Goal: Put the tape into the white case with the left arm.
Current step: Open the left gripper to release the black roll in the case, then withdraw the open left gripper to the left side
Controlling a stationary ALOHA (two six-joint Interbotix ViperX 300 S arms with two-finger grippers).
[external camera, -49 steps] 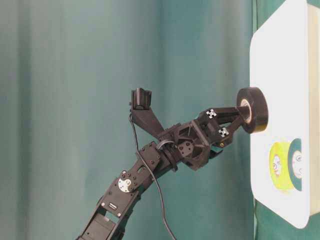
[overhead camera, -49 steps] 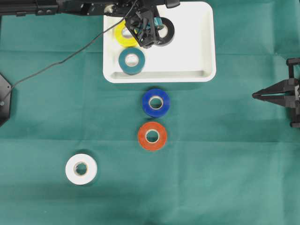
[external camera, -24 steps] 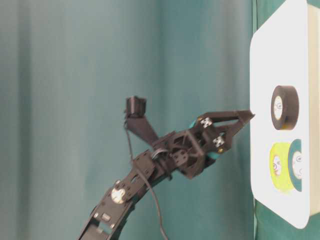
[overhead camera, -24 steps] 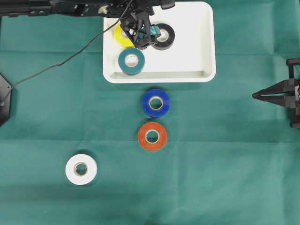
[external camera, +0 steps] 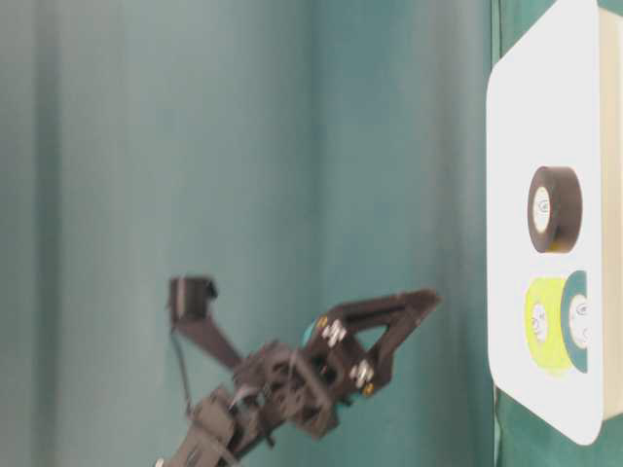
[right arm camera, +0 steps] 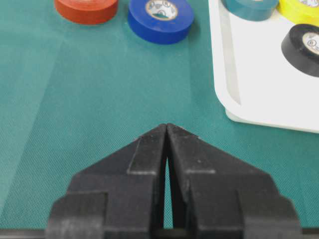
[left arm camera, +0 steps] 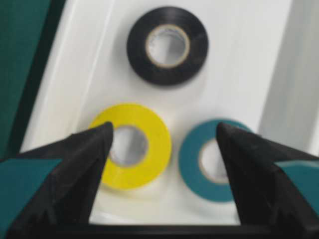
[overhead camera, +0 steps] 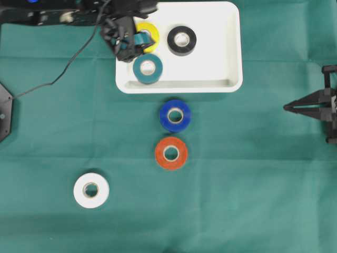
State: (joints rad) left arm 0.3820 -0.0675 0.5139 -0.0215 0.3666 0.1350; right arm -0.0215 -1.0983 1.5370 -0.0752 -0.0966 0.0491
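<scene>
Tape rolls, black (overhead camera: 181, 40), yellow (overhead camera: 149, 35) and teal (overhead camera: 148, 68), are lying inside the white case (overhead camera: 221, 63) at twelve o'clock, while blue (overhead camera: 175, 115), orange (overhead camera: 171, 153) and white (overhead camera: 91, 190) rolls are waiting on the counter (overhead camera: 253, 174); the left pincer (left arm camera: 162, 137) is gaping empty, the right pincer (right arm camera: 166, 130) sitting closed.

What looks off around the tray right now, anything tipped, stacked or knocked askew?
Nothing stands out. The black roll, yellow roll and teal roll lie flat in the white case. The left end effector is open and empty.

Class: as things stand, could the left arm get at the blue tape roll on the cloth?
Probably yes. The left pincer is open and empty, and the blue tape roll lies alone just outside the white case, with nothing over it.
</scene>
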